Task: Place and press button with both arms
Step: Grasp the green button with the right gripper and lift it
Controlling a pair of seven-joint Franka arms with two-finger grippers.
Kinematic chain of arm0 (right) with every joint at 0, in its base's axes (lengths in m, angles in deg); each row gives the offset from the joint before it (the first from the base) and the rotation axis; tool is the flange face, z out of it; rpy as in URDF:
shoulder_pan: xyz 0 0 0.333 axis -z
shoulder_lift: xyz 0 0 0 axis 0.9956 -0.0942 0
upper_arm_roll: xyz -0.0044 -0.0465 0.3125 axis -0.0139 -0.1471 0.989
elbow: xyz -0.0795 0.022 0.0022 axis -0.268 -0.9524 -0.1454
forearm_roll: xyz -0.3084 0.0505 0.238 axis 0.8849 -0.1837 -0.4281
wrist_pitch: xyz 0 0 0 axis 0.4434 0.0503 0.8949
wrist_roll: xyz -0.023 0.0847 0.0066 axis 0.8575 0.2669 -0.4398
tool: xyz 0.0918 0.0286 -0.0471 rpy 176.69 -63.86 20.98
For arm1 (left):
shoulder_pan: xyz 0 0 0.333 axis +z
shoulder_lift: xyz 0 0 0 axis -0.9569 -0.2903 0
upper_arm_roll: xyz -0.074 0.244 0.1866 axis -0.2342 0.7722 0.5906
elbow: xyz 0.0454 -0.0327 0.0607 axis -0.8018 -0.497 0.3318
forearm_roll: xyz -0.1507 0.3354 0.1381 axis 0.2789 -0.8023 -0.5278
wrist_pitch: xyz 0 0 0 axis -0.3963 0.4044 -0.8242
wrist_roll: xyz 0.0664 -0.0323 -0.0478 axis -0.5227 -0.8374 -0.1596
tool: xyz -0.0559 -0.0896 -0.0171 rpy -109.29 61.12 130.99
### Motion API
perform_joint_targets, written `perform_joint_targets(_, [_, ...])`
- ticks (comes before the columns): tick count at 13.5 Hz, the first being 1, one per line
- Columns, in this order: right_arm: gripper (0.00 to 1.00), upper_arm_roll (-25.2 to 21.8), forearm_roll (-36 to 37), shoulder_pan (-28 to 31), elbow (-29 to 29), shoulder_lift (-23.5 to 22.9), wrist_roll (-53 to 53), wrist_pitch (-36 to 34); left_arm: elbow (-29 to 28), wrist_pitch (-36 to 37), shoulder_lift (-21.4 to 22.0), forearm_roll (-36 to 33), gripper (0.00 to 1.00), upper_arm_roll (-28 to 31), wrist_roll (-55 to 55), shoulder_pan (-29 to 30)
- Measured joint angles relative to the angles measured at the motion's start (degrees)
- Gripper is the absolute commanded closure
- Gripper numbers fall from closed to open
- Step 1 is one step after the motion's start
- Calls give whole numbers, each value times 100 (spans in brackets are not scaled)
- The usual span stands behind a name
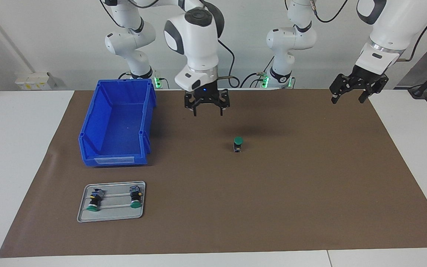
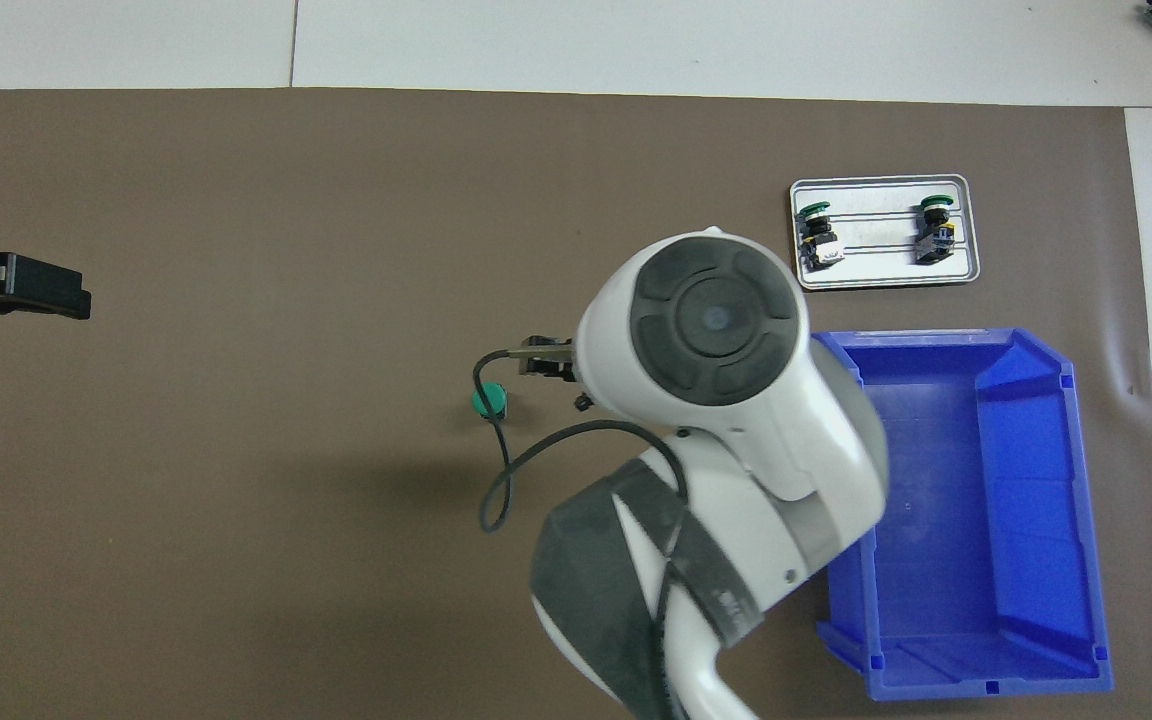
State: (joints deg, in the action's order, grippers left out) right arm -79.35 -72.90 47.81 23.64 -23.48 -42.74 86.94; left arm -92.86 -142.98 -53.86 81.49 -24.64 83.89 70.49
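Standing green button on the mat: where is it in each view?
Facing view: button stands just past mid-frame, on bare mat.
Overhead view: button just short of mid-frame, partly crossed by a black cable.
Shared landmark: blue bin, toward the right arm's end.

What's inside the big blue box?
Nothing can be seen in the blue box: the facing view shows its whole bare floor. From overhead, the right arm's white elbow covers the corner nearest the standing button.
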Motion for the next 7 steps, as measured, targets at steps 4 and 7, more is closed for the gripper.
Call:
perform_joint_targets(4, [0, -6, 22, -388, -64, -795, 135, 941, -46, 149, -23, 0, 0, -12, 0, 1])
perform_joint_targets(7, [0, -8, 195, -615, -55, -1309, 135, 1273, -71, 164, -23, 0, 0, -13, 0, 2])
